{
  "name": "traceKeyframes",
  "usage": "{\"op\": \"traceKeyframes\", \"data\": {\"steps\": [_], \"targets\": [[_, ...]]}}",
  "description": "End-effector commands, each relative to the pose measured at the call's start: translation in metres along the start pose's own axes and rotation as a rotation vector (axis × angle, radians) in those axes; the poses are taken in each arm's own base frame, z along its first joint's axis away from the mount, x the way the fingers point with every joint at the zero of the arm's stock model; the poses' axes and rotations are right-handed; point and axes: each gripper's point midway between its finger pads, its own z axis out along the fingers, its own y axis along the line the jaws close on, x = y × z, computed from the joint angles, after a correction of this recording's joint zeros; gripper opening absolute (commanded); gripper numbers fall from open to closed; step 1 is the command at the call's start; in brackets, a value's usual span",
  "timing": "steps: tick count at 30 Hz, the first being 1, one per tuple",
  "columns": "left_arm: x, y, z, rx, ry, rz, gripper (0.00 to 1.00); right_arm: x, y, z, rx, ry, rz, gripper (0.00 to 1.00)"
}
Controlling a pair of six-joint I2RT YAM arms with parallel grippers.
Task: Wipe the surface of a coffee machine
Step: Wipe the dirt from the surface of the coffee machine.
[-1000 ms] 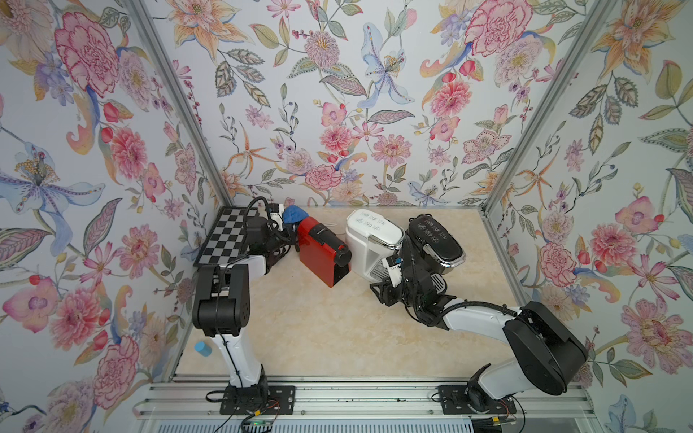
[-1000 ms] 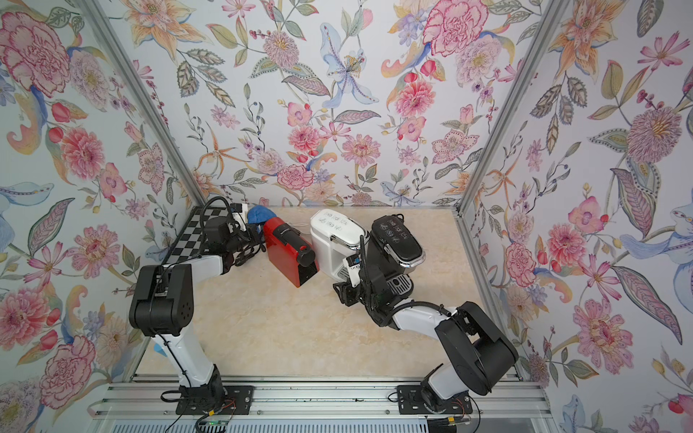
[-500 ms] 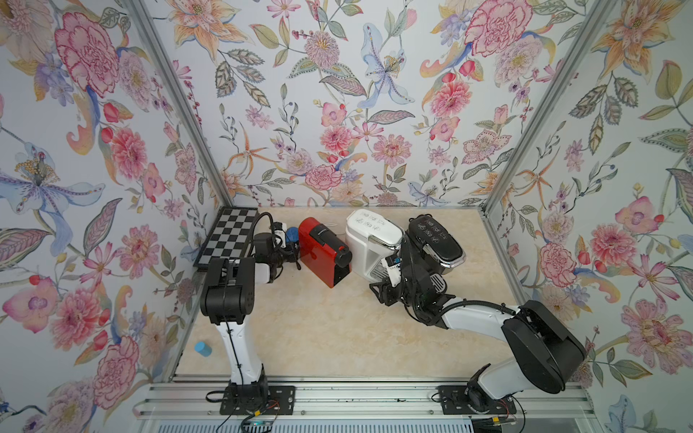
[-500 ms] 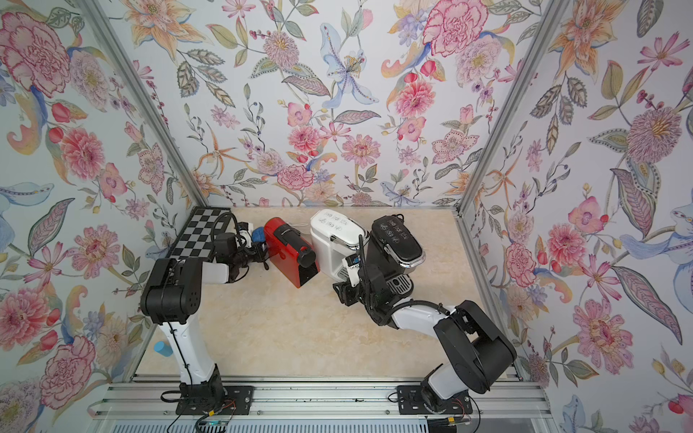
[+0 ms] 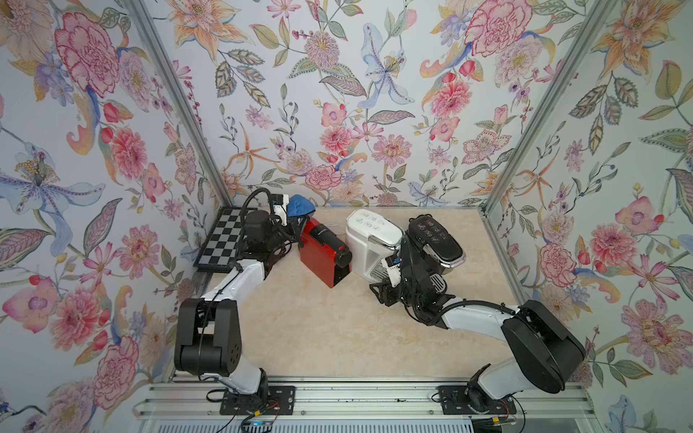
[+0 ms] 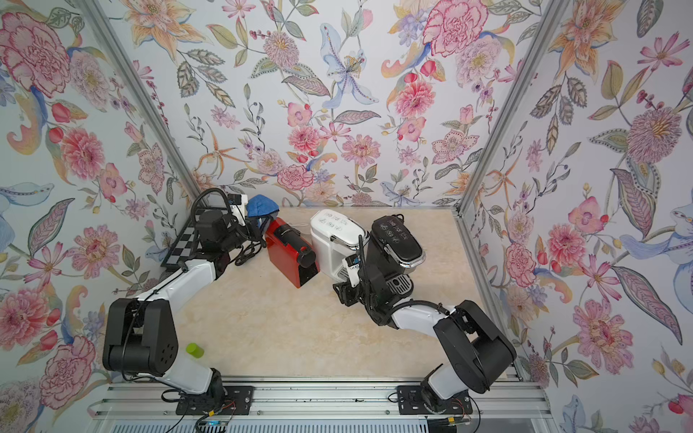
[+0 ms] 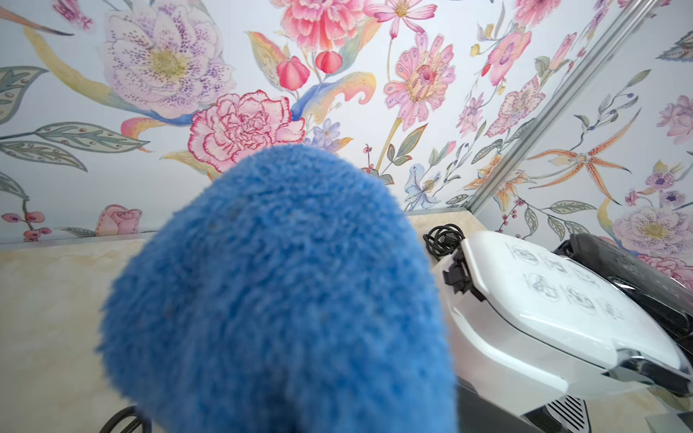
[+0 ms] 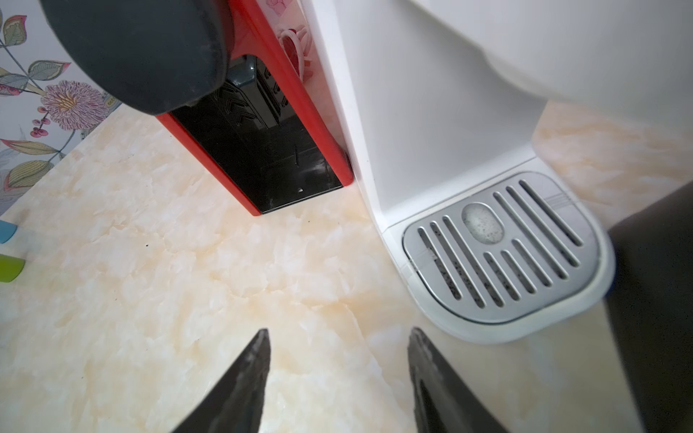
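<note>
The left gripper (image 5: 289, 221) is clamped on the cloth (image 5: 299, 207) by the red machine (image 5: 322, 255); the right gripper (image 8: 339, 360) stands apart, empty, before the white machine (image 8: 431, 112).

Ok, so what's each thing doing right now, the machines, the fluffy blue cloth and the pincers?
blue cloth: bunched, gripped in the left pincer.
left pincer: shut on the blue cloth.
right pincer: open, empty.
red coffee machine: upright.
white coffee machine: upright, drip tray in place.
black coffee machine: upright.
</note>
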Motion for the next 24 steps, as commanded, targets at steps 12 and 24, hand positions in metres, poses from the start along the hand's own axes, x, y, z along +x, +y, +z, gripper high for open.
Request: {"op": "traceKeyframes", "data": {"steps": [12, 24], "targets": [[0.093, -0.03, 0.002, -0.1, 0.26, 0.115, 0.0, -0.007, 0.003, 0.001, -0.005, -0.015, -0.014, 0.6], [0.15, -0.077, -0.014, 0.004, 0.34, 0.129, 0.0, -0.007, 0.003, 0.002, -0.009, -0.017, -0.008, 0.6]]}}
